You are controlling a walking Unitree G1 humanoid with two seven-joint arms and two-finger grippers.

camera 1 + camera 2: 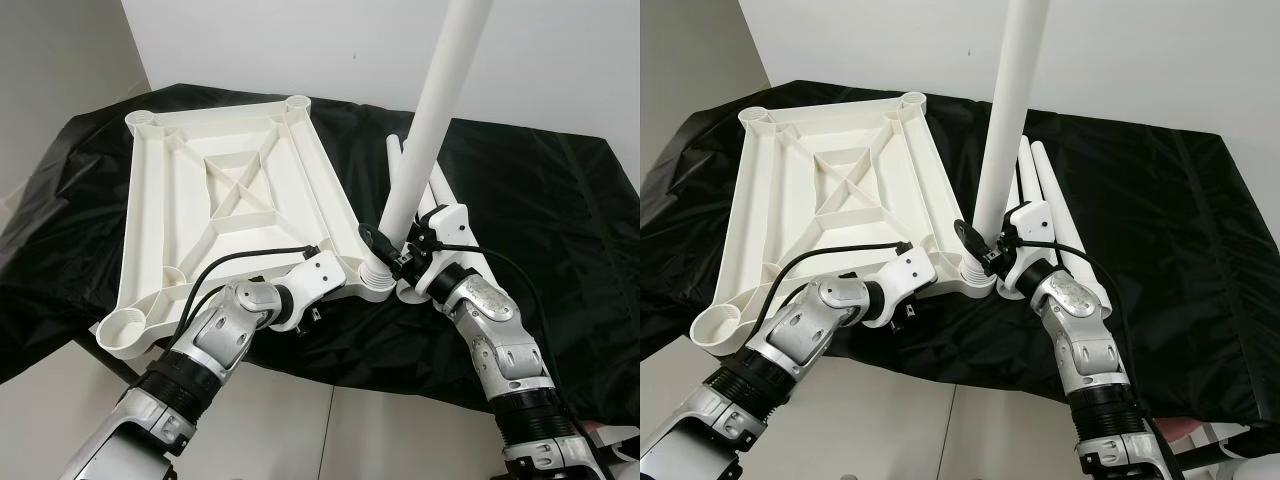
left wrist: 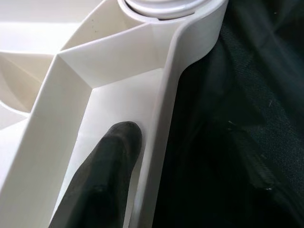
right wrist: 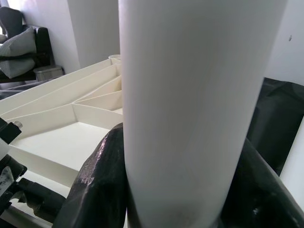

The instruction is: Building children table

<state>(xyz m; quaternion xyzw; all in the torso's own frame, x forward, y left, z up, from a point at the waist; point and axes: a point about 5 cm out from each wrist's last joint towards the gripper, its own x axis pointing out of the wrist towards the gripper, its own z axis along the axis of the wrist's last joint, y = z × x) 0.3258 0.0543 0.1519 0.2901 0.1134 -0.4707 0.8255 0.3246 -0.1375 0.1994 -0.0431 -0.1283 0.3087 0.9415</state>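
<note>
A white plastic tabletop (image 1: 230, 200) lies upside down on a black-draped surface, ribs up, with round leg sockets at its corners. A long white table leg (image 1: 432, 110) stands nearly upright in the near right corner socket (image 1: 376, 277). My right gripper (image 1: 390, 243) is shut on the leg just above the socket; in the right wrist view both black fingers (image 3: 97, 185) press on the white leg (image 3: 190, 104). My left gripper (image 1: 318, 290) is open astride the tabletop's near rim (image 2: 156, 142), one black finger (image 2: 107, 180) lying inside the rim.
Spare white legs (image 1: 1045, 195) lie on the black cloth (image 1: 540, 200) just right of the tabletop. The cloth hangs over the near edge above a light floor (image 1: 330, 430). White walls stand behind.
</note>
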